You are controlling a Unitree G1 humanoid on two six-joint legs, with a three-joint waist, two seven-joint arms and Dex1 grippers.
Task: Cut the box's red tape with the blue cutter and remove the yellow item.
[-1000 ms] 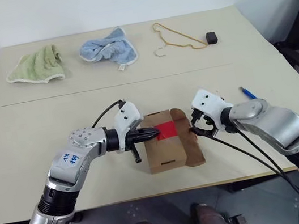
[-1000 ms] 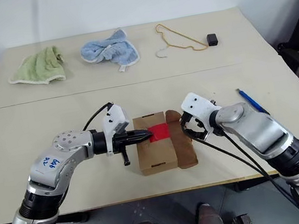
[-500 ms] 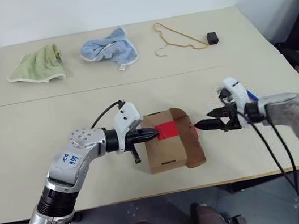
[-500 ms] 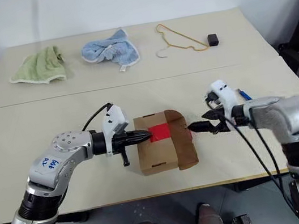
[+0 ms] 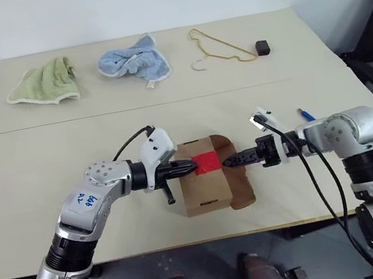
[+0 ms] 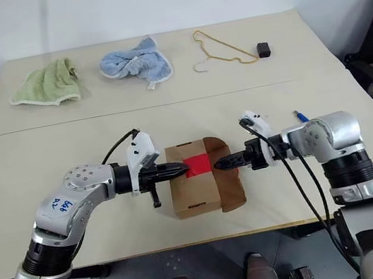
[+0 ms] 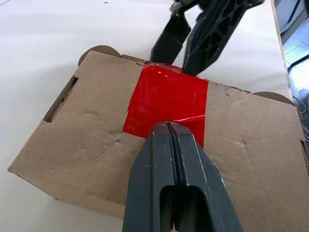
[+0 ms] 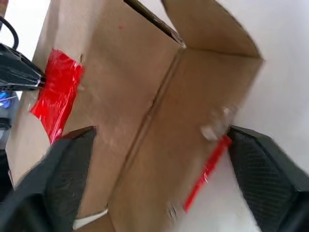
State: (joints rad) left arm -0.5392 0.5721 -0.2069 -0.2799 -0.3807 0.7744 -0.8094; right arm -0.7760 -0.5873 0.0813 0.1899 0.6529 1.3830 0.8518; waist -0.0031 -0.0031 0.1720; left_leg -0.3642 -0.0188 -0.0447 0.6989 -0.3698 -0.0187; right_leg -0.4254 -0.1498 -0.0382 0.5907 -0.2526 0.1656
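So we've got the box (image 5: 207, 182) sitting near the front edge of the table (image 5: 26, 166), squarely between the two grippers. The left gripper (image 5: 190, 168) has its fingers pressed together, tip resting on the red tape (image 7: 166, 99) on top of the box. The right gripper (image 5: 228, 163) comes in from the opposite side with its fingers spread, just at the folded-out right flap (image 5: 237, 174). The blue cutter (image 5: 307, 115) lies on the table behind the right arm, well apart from both.
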